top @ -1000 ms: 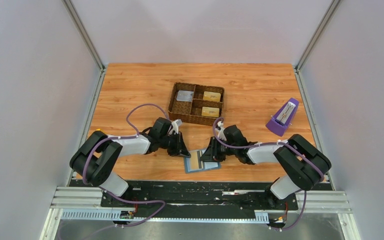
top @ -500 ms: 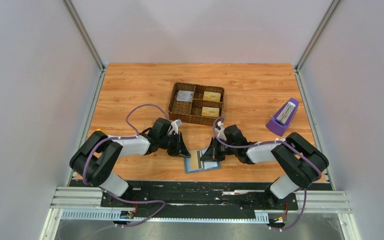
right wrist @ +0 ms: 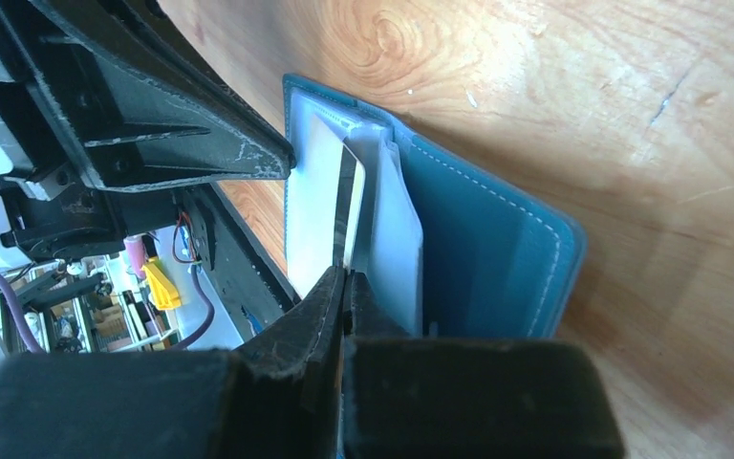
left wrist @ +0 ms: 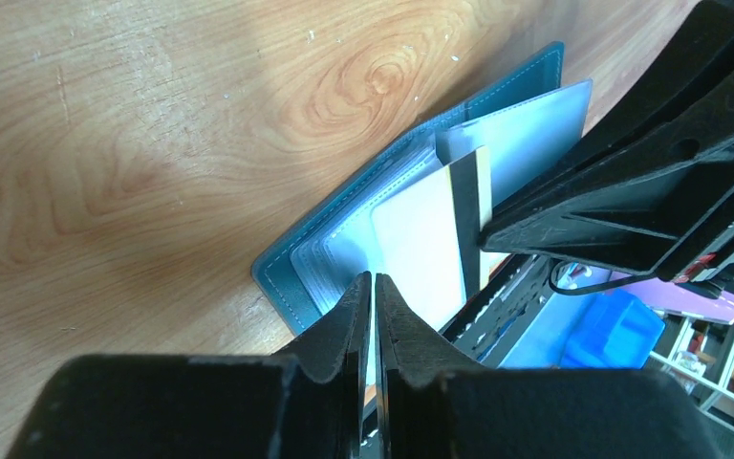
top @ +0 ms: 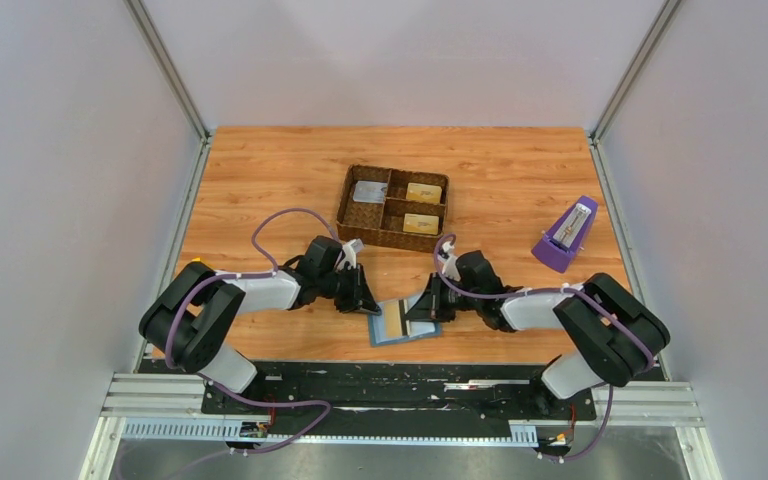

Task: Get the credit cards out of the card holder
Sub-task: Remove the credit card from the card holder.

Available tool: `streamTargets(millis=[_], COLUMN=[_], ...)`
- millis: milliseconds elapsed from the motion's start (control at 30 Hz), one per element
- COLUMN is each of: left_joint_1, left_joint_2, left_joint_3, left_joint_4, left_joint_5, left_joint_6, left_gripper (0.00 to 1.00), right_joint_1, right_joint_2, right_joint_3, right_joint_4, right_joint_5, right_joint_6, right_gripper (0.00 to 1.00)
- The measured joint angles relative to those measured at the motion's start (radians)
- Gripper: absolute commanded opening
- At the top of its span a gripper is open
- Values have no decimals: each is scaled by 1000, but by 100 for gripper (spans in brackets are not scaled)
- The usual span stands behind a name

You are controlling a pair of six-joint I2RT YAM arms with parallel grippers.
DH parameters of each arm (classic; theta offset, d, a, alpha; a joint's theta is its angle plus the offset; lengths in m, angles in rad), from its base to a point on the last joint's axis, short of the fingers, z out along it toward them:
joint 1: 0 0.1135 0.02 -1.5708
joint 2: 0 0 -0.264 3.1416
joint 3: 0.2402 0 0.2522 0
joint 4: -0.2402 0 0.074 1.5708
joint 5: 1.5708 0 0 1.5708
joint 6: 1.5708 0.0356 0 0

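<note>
Up front, left hand [left wrist: 373,283] gripping card holder [right wrist: 487,251], right hand [right wrist: 347,277] pinching credit card [left wrist: 420,245]

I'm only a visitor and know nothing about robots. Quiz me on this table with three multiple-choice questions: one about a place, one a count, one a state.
1. Where is the purple metronome?
A on the table, right of the woven tray
B inside the tray
C on top of an arm

2. How many cards lie in the woven tray?
A one
B three
C five

3. The card holder is:
A folded shut
B standing on edge
C lying open

Answers:
1. A, it stands on bare wood to the tray's right.
2. B, one silver and two gold.
3. C, its inner pockets show.
</note>
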Motion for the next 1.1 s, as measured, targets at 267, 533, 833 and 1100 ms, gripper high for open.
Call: streamTargets(millis=[267,533,833,1100], left_joint_1=[-1,-2,-2,-2], left_joint_2=[-11,-136,-271,-381], left_joint_3=[11,65,154,171], left_joint_4=[-32,-196,-256,-306], left_joint_5=[-5,-14,0,5], left_joint_6=[2,7,-15,-126], left_gripper=[24,39,57,68], right_joint_1=[-8,-8,45,280], right_joint_2=[-126,-299,-425,-622], right_joint_3=[-2,70,127,16], right_joint_4=[-124,-327,-392,-198], right_joint_5=[37,128,248,440], right_joint_6=[-48,-171,-417,-845], right_gripper=[0,0,0,0])
